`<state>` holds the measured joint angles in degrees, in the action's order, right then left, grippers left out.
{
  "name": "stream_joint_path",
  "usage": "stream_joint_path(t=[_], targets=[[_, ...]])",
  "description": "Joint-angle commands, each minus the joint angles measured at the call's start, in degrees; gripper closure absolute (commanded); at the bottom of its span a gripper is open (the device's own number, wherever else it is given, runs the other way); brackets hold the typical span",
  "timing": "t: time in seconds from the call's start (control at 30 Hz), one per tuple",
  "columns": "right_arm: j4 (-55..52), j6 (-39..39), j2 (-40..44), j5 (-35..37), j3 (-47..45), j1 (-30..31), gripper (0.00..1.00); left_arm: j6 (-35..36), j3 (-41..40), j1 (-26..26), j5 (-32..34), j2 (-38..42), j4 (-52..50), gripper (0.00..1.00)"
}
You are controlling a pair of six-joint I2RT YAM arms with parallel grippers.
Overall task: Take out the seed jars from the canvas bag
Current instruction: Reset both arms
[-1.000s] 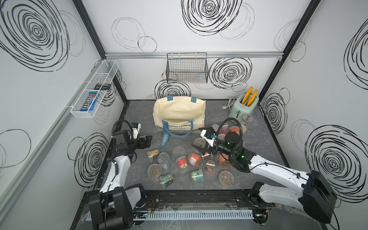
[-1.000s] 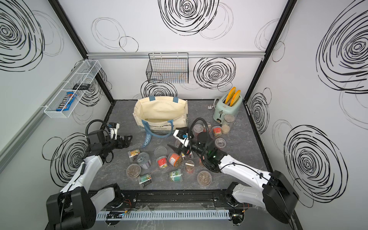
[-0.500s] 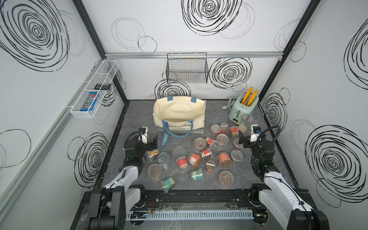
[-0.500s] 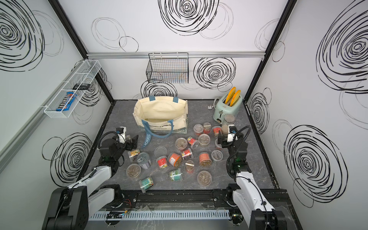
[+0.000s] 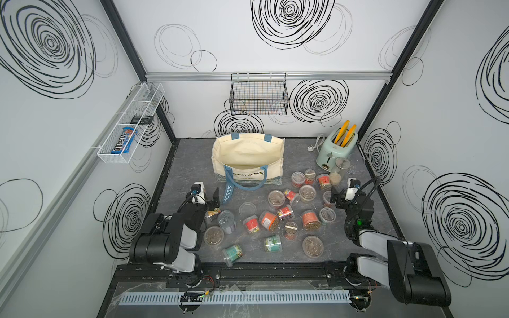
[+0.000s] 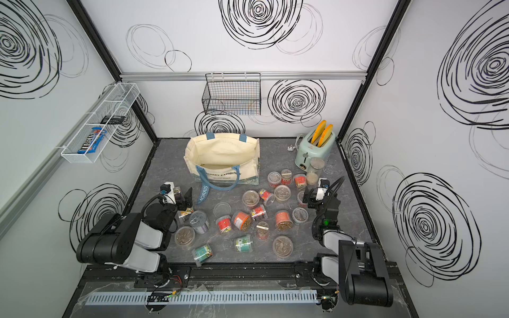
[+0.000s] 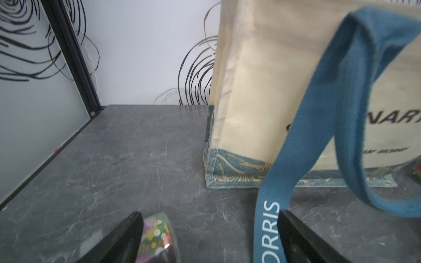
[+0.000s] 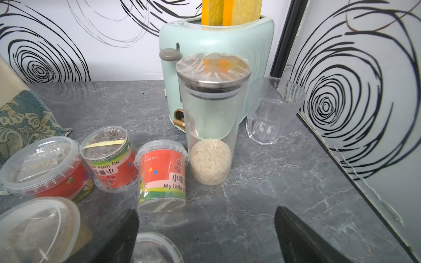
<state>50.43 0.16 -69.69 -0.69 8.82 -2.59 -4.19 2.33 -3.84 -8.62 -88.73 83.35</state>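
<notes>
- About twenty seed jars [image 5: 269, 220] lie scattered on the table [image 5: 187, 165], near and right of the canvas bag [image 5: 248, 150].
- Bag stands upright at far centre, mouth open; no jar shows inside, though its floor is partly hidden.
- Left gripper [image 7: 209, 214]: spread wide by the bag's near-left corner, a floral-labelled jar [image 7: 157, 232] on the table below, not pinched.
- Right gripper [image 8: 206, 210]: spread wide, pinching nothing, facing the canister [image 8: 209, 127] at right.
- Judgement: unloading looks finished, or nearly.

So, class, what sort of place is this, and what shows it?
Likely a robot test cell dressed as a kitchen counter: swirl-marked panel walls, a left arm and right arm, a toaster.
</notes>
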Motion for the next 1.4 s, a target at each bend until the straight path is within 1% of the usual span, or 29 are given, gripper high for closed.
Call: stream_joint_path(t=[0.0,0.03,0.07,0.13,0.17,0.23,0.27,0.3,0.33,0.37,0.4,0.43,0.5,0.7,0.97,1.37], targets=[[4.56,0.33,-2.77,-0.88,3.81,1.86,0.03,-2.02,0.79,-0.37,1.64,0.68,13.31,0.04],[8.01,1.03,-3.93,-0.65,2.97,2.65,0.03,-1.80,1.14,-0.01,2.04,0.71,12.80,0.04],[11.32,-0.78,-5.40,-1.62,2.51,3.26,0.03,-1.59,1.35,0.29,2.53,1.11,11.82,0.04],[11.27,-1.14,-9.27,1.13,4.03,4.98,0.03,-1.42,1.63,0.50,2.91,1.11,11.19,0.04],[13.24,-1.16,-11.19,2.18,3.95,5.39,0.03,-1.38,1.71,0.58,3.06,1.15,11.05,0.04],[15.65,0.46,-12.85,3.01,3.20,4.57,0.03,-1.08,2.34,0.97,3.59,1.44,9.49,0.04],[19.34,0.35,-14.54,3.88,2.32,4.44,0.03,-0.85,2.86,1.18,3.70,1.61,8.29,0.04],[20.87,0.29,-15.41,4.78,2.24,4.61,0.03,-0.57,3.38,1.29,3.42,1.78,7.08,0.04],[19.39,0.02,-15.37,5.20,3.07,4.79,0.03,-0.33,3.92,1.37,3.19,1.84,5.88,0.04],[14.85,1.54,-14.39,5.95,4.65,4.81,0.03,-0.06,4.29,1.61,3.25,1.95,5.07,0.04],[13.43,1.79,-14.46,4.64,5.10,4.14,0.03,0.22,4.43,1.87,3.39,2.06,4.68,0.04],[14.71,1.66,-15.27,4.11,5.19,3.82,0.03,0.62,4.44,2.24,3.73,2.10,4.46,0.04],[11.44,2.42,-15.20,3.93,6.65,3.47,0.03,1.23,4.59,2.92,4.37,2.24,3.98,0.04],[11.95,2.36,-15.19,3.75,6.45,3.38,0.03,4.11,4.71,5.13,5.04,2.64,3.07,0.04],[11.70,2.38,-15.32,3.54,6.65,3.30,0.03,4.18,5.06,5.58,6.44,2.66,2.28,0.04],[11.70,2.38,-15.26,3.36,6.57,3.21,0.03,4.19,5.06,5.68,6.80,2.77,2.34,0.04]])
